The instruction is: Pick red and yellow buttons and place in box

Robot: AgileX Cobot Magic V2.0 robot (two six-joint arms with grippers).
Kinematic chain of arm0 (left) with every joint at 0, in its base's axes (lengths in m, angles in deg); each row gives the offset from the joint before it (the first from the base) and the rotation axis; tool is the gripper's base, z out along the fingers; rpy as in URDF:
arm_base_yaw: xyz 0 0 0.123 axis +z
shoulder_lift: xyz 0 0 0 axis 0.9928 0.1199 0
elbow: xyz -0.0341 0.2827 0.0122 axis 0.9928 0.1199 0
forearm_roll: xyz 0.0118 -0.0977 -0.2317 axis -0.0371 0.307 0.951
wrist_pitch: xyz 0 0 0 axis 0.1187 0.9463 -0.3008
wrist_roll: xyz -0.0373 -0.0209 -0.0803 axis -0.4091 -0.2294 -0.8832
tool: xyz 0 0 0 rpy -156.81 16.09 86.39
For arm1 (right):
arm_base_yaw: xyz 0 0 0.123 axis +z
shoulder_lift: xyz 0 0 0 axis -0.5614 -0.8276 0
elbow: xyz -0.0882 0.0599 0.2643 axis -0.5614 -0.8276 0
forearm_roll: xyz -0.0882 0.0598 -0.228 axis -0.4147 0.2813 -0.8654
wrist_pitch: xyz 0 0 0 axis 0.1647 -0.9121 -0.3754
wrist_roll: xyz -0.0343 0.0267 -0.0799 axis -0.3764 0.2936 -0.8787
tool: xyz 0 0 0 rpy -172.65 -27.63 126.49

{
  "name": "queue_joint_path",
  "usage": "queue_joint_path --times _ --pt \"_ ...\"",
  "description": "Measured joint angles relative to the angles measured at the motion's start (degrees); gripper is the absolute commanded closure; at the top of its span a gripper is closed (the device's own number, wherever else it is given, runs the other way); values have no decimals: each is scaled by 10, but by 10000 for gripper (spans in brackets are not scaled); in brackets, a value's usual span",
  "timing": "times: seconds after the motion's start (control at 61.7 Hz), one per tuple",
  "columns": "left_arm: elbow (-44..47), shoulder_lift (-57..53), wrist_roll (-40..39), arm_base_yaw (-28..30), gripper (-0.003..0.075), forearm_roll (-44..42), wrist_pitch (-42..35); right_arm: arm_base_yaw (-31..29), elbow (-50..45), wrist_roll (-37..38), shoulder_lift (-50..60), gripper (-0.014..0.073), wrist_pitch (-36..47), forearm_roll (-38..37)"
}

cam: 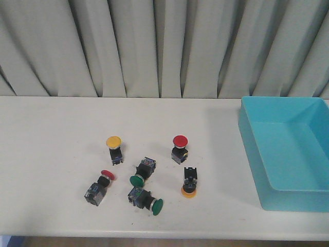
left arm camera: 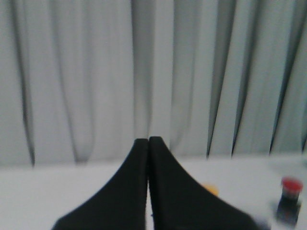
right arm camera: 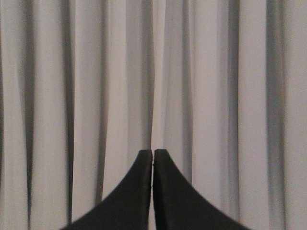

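In the front view a yellow-capped button (cam: 114,148) stands upright at the left and a red-capped button (cam: 179,148) stands upright to its right. A second red button (cam: 98,187) lies on its side at the front left. A second yellow button (cam: 189,182) stands cap-down. The light-blue box (cam: 250,149) sits at the right, with nothing in it. Neither arm shows in the front view. My left gripper (left arm camera: 148,140) is shut and empty; a red button (left arm camera: 290,200) and a yellow cap (left arm camera: 211,189) show past it. My right gripper (right arm camera: 153,152) is shut and empty, facing the curtain.
Two green-capped switches (cam: 141,173) (cam: 145,199) lie among the buttons in the middle of the white table (cam: 46,139). A grey curtain (cam: 154,46) hangs behind the table's far edge. The table's front edge runs along the bottom of the front view.
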Motion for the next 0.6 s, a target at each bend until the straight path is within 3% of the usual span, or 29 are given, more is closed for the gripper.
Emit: queue_joint_path --times 0.097,0.162,0.34,0.454,0.6 --pt "-7 8 15 0 726 -4 -184 0 106 -11 -31 596 59 -7" --pt "-52 43 39 0 726 -19 -212 0 199 -25 -82 596 36 -34" --pt "-268 254 63 0 726 -69 -83 0 404 -15 -287 596 -174 -93" --pt "-356 385 62 0 726 -72 -6 0 434 2 -397 596 -277 -93" --pt "-407 523 49 0 726 -67 22 8 434 8 -497 594 -312 -92"
